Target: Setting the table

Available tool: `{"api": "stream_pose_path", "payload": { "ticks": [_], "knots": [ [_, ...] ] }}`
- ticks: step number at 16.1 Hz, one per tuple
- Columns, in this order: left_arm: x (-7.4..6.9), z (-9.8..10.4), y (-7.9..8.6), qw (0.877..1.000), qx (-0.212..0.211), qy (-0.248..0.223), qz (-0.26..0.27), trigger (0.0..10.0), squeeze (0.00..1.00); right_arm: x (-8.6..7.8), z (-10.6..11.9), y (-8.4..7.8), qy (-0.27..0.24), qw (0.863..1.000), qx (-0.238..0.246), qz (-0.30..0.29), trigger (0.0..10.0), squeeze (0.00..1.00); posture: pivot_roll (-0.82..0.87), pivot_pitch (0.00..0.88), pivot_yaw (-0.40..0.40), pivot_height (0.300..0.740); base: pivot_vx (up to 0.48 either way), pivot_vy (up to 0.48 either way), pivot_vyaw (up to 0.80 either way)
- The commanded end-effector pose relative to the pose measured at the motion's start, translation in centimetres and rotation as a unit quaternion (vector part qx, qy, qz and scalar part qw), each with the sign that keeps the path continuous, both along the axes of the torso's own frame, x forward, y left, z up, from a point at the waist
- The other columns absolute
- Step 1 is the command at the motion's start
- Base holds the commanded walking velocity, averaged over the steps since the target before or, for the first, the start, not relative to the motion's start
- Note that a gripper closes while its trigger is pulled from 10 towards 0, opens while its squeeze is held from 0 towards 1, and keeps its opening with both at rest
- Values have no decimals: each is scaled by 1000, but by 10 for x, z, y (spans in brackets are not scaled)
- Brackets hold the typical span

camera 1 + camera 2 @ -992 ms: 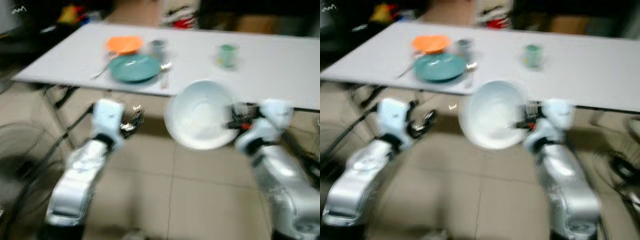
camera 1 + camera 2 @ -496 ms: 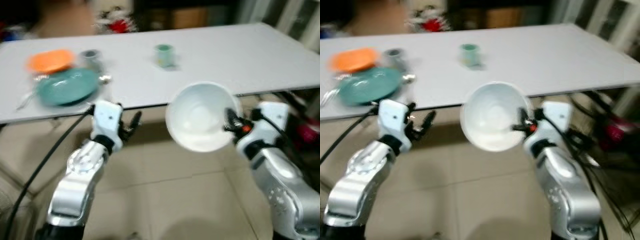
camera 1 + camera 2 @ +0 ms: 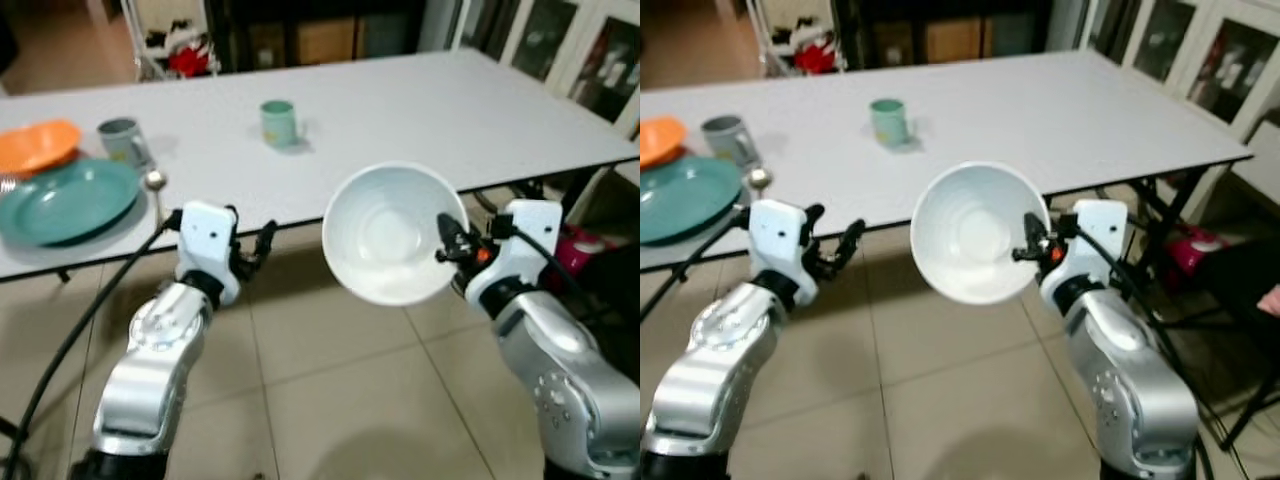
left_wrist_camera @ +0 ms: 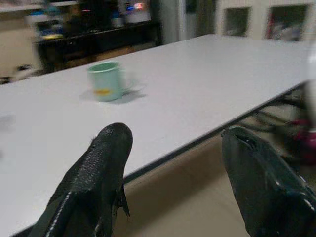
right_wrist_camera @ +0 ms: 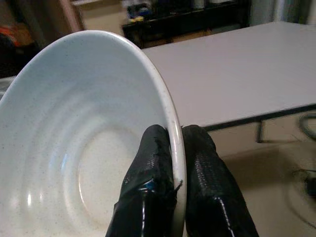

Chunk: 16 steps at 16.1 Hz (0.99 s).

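Pale beige tiles cover the floor (image 3: 330, 400), with thin dark grout lines running between them. Beyond the far edge of the tabletop (image 3: 420, 110) stands a dark shelf unit (image 3: 300, 20), and brown cardboard boxes (image 3: 325, 40) sit in it side by side. Left of that is a white wire rack (image 3: 140, 35) with a red bundle (image 3: 190, 60) low down in it; what the bundle is, I cannot tell. In the far right corner are pale cabinets (image 3: 1230, 70) with dark glass doors. On the floor under the right end of the tabletop, near its dark legs, lies a pink and red thing (image 3: 1185, 250), too blurred to name.
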<state>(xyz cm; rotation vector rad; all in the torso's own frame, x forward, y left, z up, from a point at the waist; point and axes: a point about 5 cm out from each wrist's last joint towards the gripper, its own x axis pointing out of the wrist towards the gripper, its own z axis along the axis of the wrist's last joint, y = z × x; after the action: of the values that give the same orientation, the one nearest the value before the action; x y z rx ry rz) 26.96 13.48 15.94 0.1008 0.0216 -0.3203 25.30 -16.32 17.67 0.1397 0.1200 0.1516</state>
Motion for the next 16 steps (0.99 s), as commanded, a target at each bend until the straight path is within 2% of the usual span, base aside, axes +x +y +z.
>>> {"api": "stream_pose_path", "payload": {
  "ticks": [1, 16],
  "knots": [
    [0, 3, 6, 1000, 7, -7, 8, 10000, 0, 1, 6, 0, -12, 1000, 4, -1, 10000, 0, 36, 0, 26, 740, 281, 0, 0],
    [-1, 3, 5, 1000, 3, -2, 3, 10000, 0, 0, -1, -7, 14, 999, 7, -29, 10000, 0, 34, 0, 37, 740, 298, 0, 0]
  ]
}}
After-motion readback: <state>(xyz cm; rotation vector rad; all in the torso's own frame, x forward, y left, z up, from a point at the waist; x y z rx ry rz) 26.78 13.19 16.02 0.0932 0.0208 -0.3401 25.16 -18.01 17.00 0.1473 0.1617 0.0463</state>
